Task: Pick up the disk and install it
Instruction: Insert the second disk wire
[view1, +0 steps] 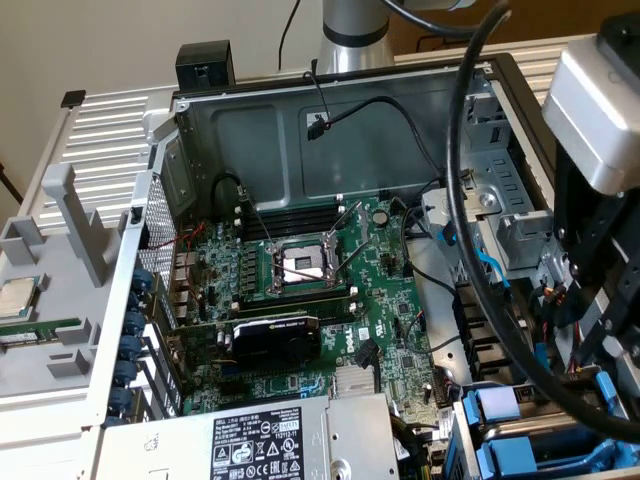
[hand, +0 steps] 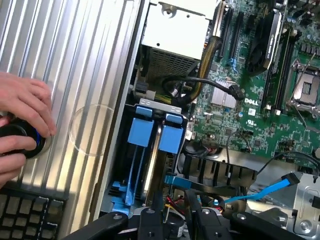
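black cable (view1: 470, 200) crossing case, gripper (hand: 170, 220) over blue carriers (hand: 150, 132)

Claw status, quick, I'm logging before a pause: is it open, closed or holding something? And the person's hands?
Claw: open.
Person's hands: on a round black knob.

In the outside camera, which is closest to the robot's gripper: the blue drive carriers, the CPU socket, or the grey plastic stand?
1. Blue drive carriers, just below the gripper at the exterior view's right.
2. CPU socket, mid-motherboard.
3. Grey plastic stand, far at the exterior view's left.
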